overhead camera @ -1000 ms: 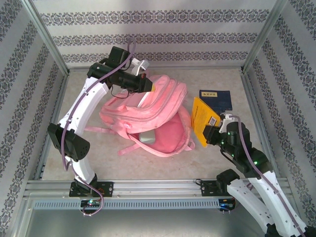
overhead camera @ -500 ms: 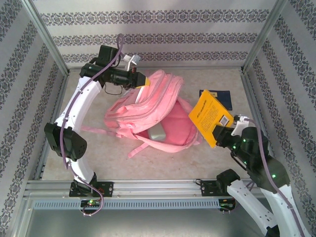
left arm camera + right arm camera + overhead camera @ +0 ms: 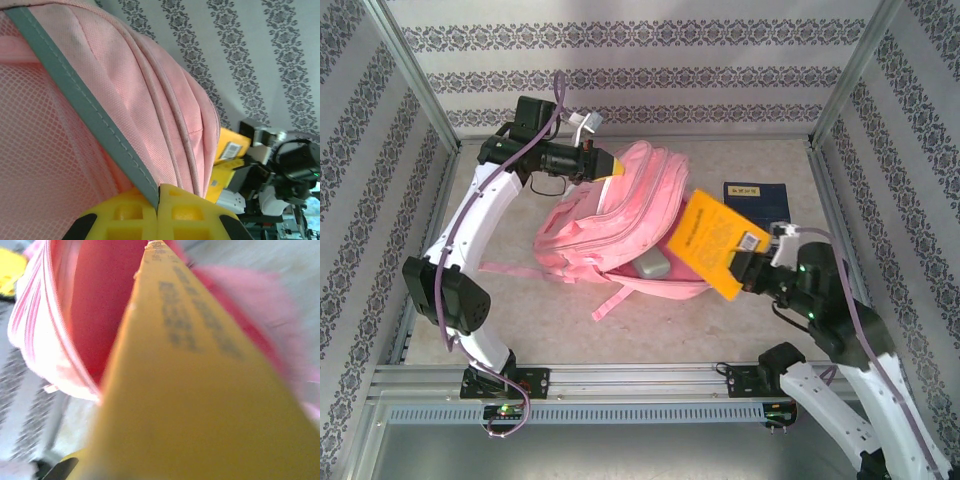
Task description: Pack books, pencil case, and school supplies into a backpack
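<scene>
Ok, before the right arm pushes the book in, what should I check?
1. Left gripper shut on large pink fabric backpack's grey trim: ok.
2. Right gripper gripping yellow-orange paperback book: ok.
3. Book edge aimed at backpack opening: ok.
4. Pale mint-green oblong pencil case inside opening: ok.
5. Room beside case for book: cannot tell.
6. Flat dark navy book packed: not ok, lies on table.
</scene>
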